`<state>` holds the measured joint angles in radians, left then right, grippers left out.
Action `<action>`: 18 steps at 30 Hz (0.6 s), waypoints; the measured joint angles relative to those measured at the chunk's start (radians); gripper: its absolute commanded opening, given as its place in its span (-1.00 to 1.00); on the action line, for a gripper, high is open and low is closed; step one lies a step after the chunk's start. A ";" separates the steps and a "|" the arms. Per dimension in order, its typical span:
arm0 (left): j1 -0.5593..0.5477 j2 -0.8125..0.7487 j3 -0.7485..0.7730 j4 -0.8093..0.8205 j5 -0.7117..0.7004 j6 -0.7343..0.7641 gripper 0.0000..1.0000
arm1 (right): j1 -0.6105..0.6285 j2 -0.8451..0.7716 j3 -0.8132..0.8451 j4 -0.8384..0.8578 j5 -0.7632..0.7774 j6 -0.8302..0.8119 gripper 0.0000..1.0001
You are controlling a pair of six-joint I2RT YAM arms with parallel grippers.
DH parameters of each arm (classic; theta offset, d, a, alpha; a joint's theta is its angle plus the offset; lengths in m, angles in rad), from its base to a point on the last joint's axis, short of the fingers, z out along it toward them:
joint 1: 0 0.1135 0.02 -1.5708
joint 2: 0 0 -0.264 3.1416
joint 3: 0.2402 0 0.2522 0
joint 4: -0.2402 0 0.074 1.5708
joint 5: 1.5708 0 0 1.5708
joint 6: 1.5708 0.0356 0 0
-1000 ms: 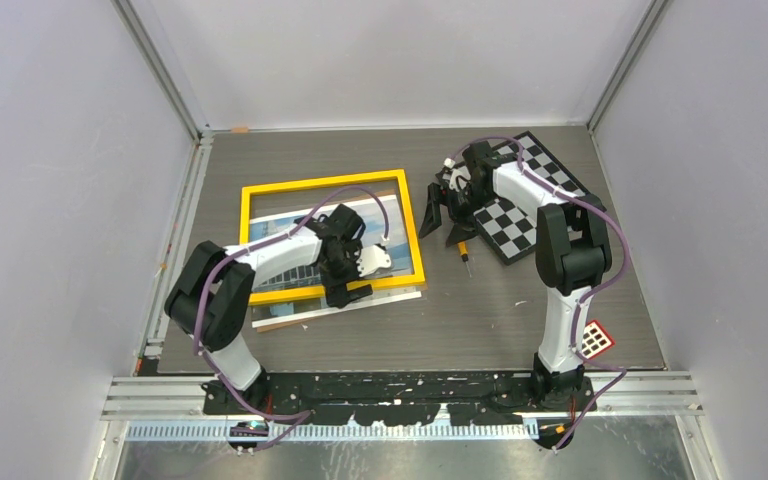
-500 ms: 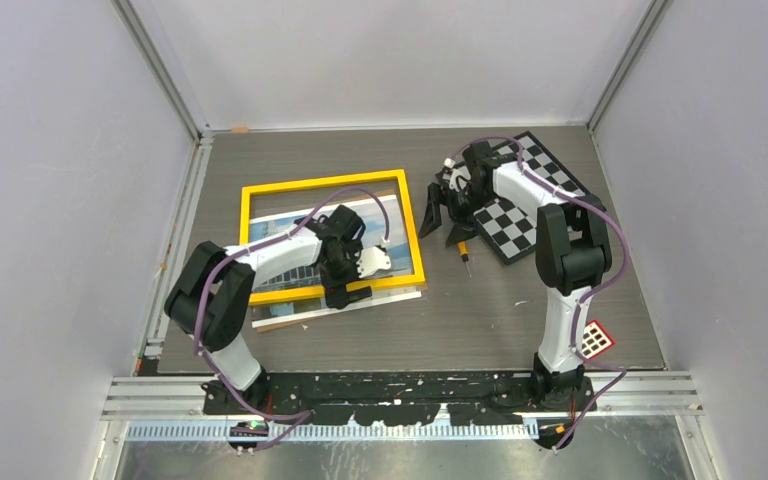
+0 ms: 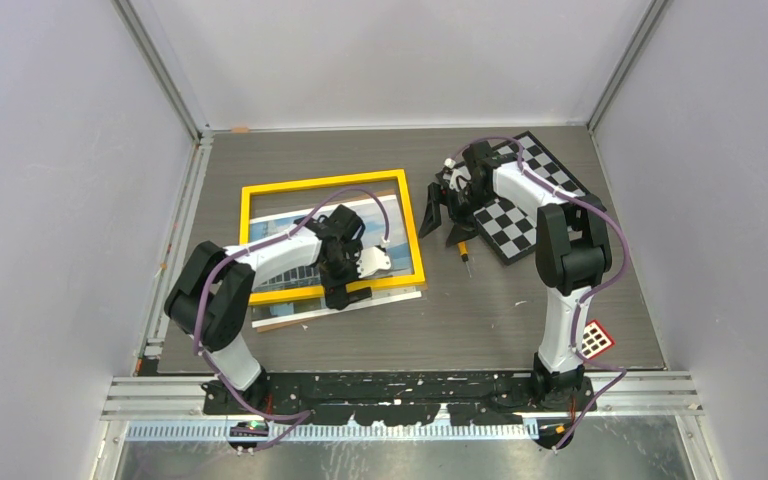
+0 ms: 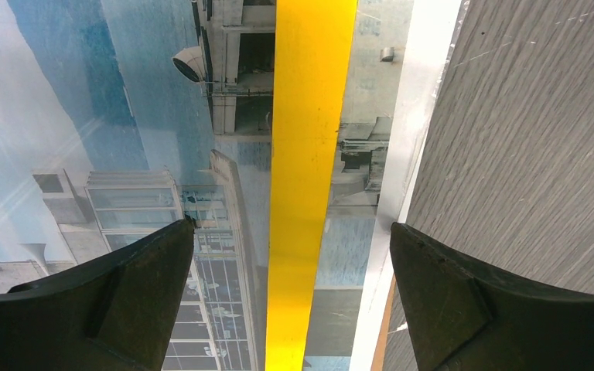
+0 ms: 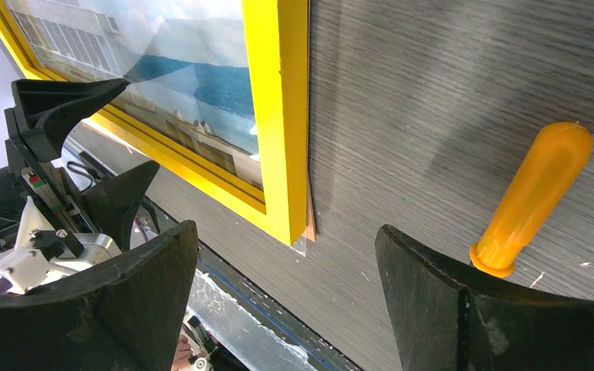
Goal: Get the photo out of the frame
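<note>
Left fingers (image 4: 116, 309) stand apart astride the frame (image 4: 309, 154)'s near rail, gripping nothing; right fingers (image 5: 464, 309) likewise apart beside its corner; the photo (image 4: 85, 116) lies under the frame on the counter (image 4: 526, 154), one edge poking out; seemingly loosened, not yet removed.

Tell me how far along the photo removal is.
Done: photo shifted, poking out past the frame's near rail. In hand: left jaws open astride that rail, gripping nothing. Left: pull the photo clear.
</note>
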<state>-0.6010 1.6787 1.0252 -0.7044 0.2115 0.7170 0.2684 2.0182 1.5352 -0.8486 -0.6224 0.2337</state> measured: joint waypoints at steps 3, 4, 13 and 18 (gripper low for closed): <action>0.000 0.000 0.000 0.000 0.000 0.000 1.00 | 0.000 0.000 0.000 0.000 0.000 0.002 0.76; 0.000 0.000 0.000 0.000 0.001 0.000 0.99 | 0.000 0.000 0.000 0.000 0.000 0.002 0.76; -0.008 -0.001 -0.006 0.002 -0.005 0.015 0.99 | 0.000 0.000 0.000 0.000 0.000 0.006 0.76; -0.013 -0.007 -0.014 0.007 -0.013 0.024 0.99 | 0.000 0.000 0.000 0.001 0.000 0.006 0.76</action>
<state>-0.6140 1.6718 1.0115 -0.6975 0.1982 0.7414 0.2680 2.0186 1.5352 -0.8478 -0.6228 0.2398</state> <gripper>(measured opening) 0.996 0.880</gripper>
